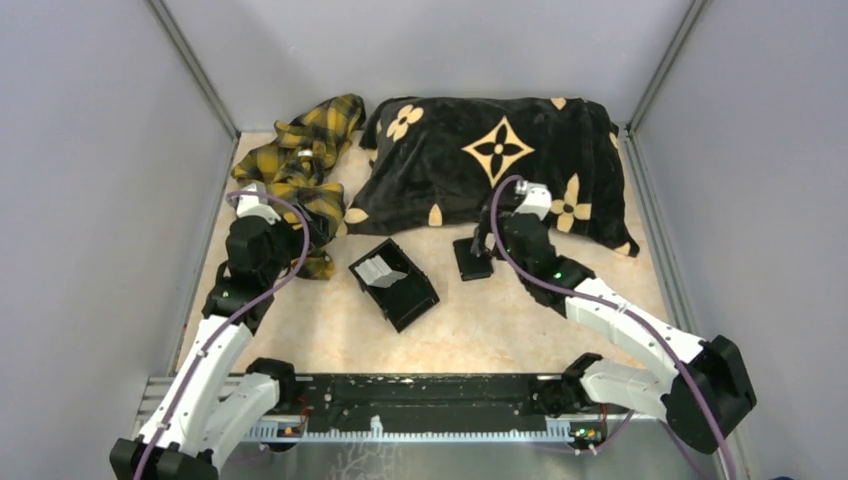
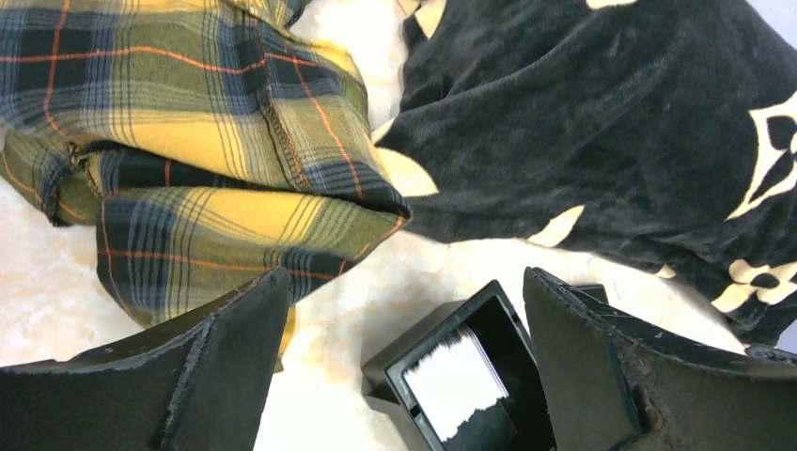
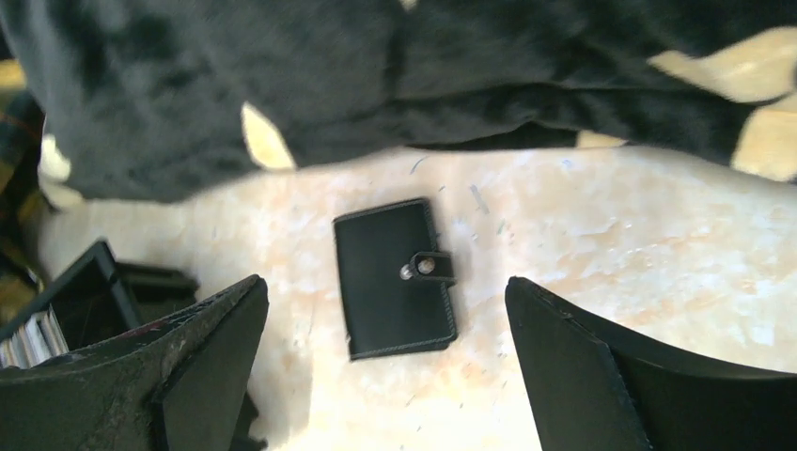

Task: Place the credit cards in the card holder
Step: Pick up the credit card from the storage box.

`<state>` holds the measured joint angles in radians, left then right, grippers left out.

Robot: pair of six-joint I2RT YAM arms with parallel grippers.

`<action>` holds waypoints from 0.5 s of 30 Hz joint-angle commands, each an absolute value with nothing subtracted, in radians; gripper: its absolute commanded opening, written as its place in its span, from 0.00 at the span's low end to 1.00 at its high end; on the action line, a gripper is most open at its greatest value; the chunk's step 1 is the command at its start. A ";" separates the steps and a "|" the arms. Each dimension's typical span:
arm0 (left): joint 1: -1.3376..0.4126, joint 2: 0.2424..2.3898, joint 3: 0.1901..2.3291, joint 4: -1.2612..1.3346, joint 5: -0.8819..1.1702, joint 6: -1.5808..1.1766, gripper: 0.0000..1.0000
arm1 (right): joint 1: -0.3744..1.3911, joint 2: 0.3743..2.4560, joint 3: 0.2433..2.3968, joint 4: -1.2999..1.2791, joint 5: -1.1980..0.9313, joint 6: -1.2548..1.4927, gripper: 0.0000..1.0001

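The card holder (image 3: 395,277) is a flat black case, folded shut with a snap strap, lying on the table just in front of the black cushion. My right gripper (image 3: 385,287) hovers above it, open, with one finger on each side of it and nothing held. The top view shows the card holder (image 1: 472,258) under the right gripper (image 1: 487,244). The credit cards (image 2: 456,381) are pale and stand inside a black tray (image 2: 418,352). My left gripper (image 2: 404,282) is open above the plaid cloth and holds nothing. Seen from above, the left gripper (image 1: 312,236) is left of the cards (image 1: 377,268).
A yellow plaid cloth (image 1: 300,160) lies bunched at the back left, under the left wrist. A black cushion with tan flower marks (image 1: 490,160) fills the back. The black tray (image 1: 405,295) sits at the table's middle, and grey walls close in both sides.
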<state>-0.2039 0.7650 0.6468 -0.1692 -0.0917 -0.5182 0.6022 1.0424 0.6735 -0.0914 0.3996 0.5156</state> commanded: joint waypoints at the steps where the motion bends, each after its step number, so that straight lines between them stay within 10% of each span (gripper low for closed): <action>1: -0.250 0.754 0.718 -0.341 -0.176 -0.537 0.99 | 0.756 1.086 0.773 -0.144 0.552 0.449 0.97; 15: -0.290 0.698 0.713 -0.585 -0.155 -0.678 0.92 | 1.070 1.461 1.105 -0.138 0.358 0.258 0.80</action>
